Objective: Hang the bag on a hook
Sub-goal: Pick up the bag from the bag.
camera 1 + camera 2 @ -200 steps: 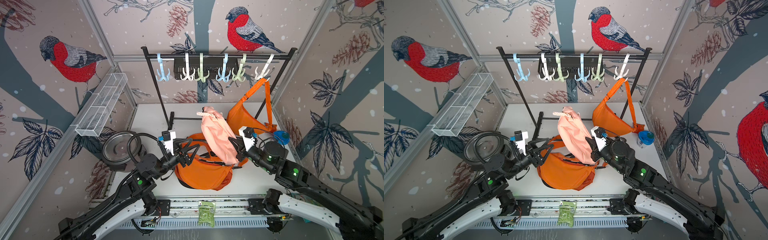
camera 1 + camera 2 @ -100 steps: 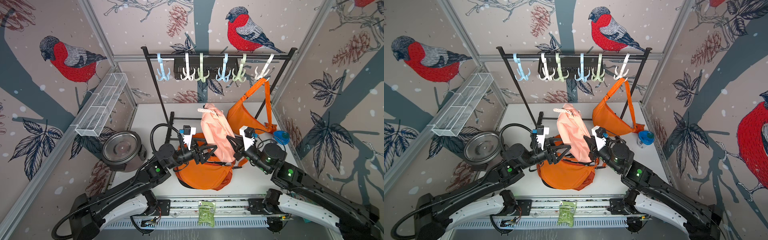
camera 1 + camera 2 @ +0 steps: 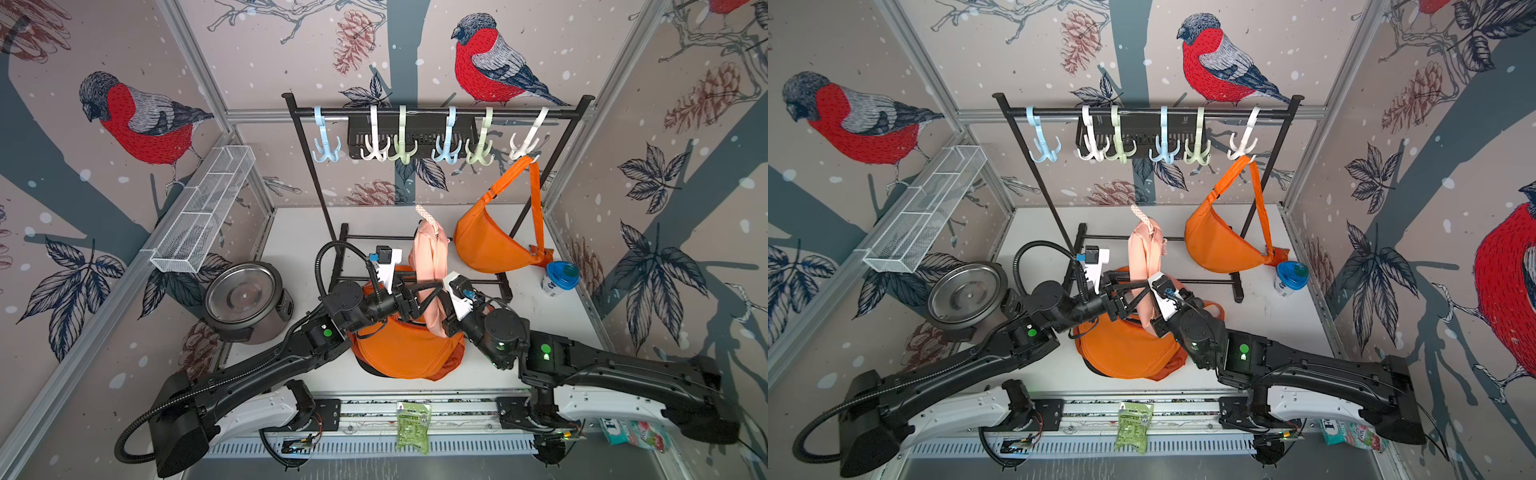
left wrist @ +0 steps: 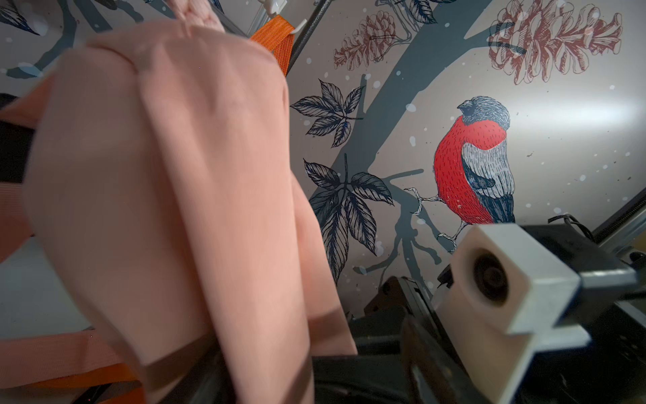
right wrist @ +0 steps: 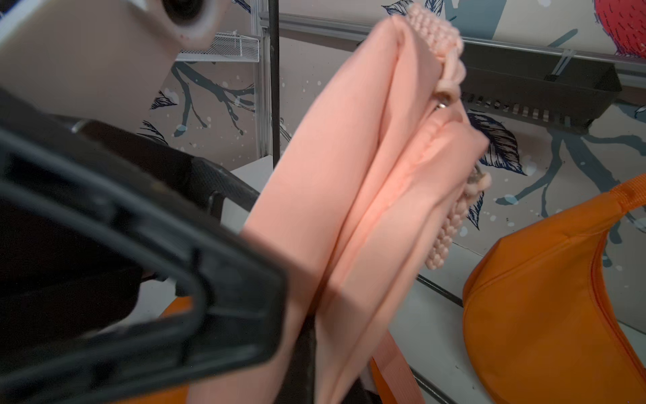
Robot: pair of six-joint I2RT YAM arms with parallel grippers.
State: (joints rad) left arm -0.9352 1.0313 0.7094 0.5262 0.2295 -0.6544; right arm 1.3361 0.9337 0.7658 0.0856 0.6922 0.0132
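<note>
In both top views your right claw point(image 3: 441, 329) point(image 3: 1152, 322) is clamped shut on the lower end of the pale pink fabric bag point(image 3: 430, 266) point(image 3: 1144, 266). It holds the bag upright in front of the black metal clothes rack point(image 3: 415, 112) point(image 3: 1142, 112), with the bag's top below the rack's plastic hooks point(image 3: 401, 141) point(image 3: 1119, 143) and on none of them. Your left claw point(image 3: 419, 297) point(image 3: 1133, 297) stands with its jaws spread at the bag's lower half, just beside the right claw; whether it touches the cloth is unclear. An orange crescent-shaped bag point(image 3: 486, 245) point(image 3: 1217, 245) hangs by its strap from the white hook point(image 3: 528, 139) point(image 3: 1244, 141) at the rack's right end. A second orange bag point(image 3: 403, 353) point(image 3: 1125, 353) lies on the white tabletop point(image 3: 299, 241) in front of the rack, under both claws. In the left wrist view the pink bag point(image 4: 157, 175) looms close, with the white camera housing point(image 4: 496, 276) of your right arm beside it. In the right wrist view the bag point(image 5: 349, 210) rises from the closed claw, its braided pink cord point(image 5: 447, 227) dangling, and a black finger point(image 5: 209, 280) of the left claw sits just beside the cloth.
</note>
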